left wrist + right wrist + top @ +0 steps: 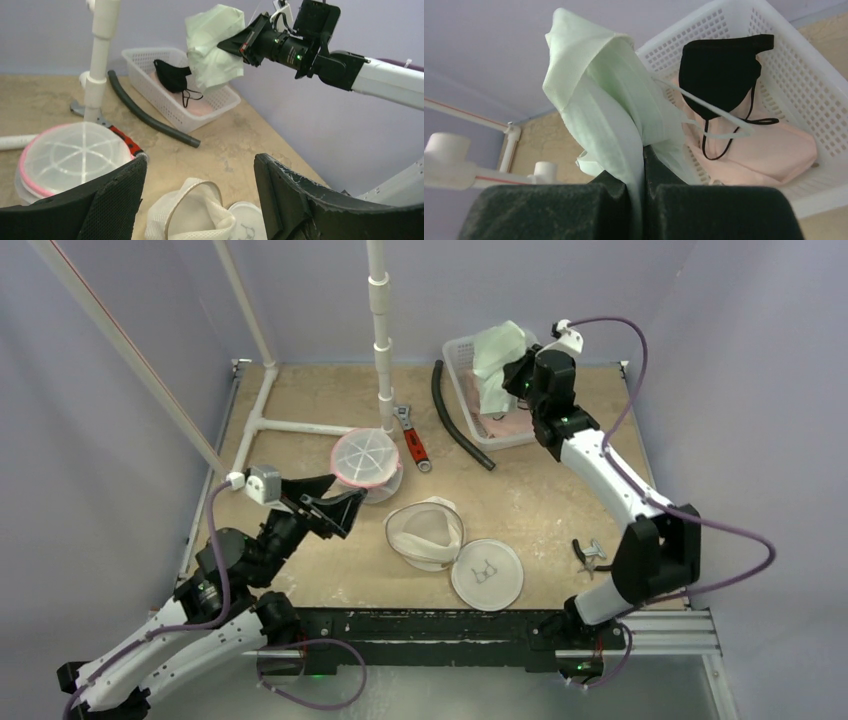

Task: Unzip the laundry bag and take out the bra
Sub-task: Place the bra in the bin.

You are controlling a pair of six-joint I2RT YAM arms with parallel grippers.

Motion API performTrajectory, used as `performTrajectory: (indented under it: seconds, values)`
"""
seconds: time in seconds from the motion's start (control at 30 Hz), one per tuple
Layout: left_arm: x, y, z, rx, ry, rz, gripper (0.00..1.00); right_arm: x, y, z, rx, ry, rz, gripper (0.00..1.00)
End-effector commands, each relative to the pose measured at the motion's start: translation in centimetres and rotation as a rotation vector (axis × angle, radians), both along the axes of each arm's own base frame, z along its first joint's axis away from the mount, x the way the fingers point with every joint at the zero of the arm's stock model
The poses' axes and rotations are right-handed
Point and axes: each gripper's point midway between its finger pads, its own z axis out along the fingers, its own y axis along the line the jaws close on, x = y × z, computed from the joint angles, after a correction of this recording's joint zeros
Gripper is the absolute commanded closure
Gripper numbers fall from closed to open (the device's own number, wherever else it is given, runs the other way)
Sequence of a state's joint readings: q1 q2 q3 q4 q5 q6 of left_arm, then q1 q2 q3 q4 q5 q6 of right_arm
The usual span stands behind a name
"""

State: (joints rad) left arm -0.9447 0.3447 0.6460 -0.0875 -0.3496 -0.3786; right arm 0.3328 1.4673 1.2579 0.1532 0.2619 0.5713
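The bra (497, 350), a pale green one, hangs bunched from the right gripper (512, 375), whose fingers are pressed together on a fold of its fabric so that no gap shows between them in the right wrist view (643, 175). One thin strap loops out to the side of the pinch. Directly below this gripper sits a white basket (452, 360) holding a black garment (719, 75) on top of a pink cloth (769, 155). The bra is lifted above the basket's rim, with its lower folds hanging in front of the basket wall. The left gripper (348, 488) hovers over the tabletop (540, 490) with its jaws spread wide and nothing between them. Just ahead of and below its fingertips lies the laundry bag (425, 532), a white mesh pouch gaping open, with its round flap (487, 575) lying flat beside it. To the far side of the left gripper stands a second round mesh bag with a pink rim (365, 457). Beyond that bag lie a red-handled wrench (412, 445) and a black hose (455, 425), which runs toward the basket.
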Motion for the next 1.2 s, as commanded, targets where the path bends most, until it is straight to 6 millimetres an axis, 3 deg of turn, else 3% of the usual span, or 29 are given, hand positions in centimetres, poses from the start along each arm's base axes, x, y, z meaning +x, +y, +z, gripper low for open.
performTrajectory:
  seconds: [0.0,0.27,0.57,0.87,1.07,1.17]
  values:
    - [1.1,-0.4,-2.0,-0.056,0.104,0.041,0.24,3.4,-0.6,2.2,0.093,-0.044,0.009,1.0]
    - [2.1,-0.6,-5.1,-0.014,0.198,0.097,0.24,8.1,-1.8,-5.5,0.138,0.11,0.029,1.0]
    - [2.4,-1.7,-7.7,-0.03,0.269,0.083,0.25,8.9,-3.9,-13.7,0.12,0.249,-0.024,1.0]
    - [2.6,-2.4,-8.7,-0.029,0.292,0.072,0.25,7.2,-7.8,-18.3,0.127,0.373,-0.13,1.0]
    - [2.8,-2.7,-9.1,-0.007,0.301,0.07,0.25,6.6,-8.6,-19.1,0.115,0.404,-0.162,1.0]
    - [2.8,-2.7,-8.8,-0.003,0.298,0.073,0.25,6.5,-8.6,-18.8,0.115,0.403,-0.165,0.68]
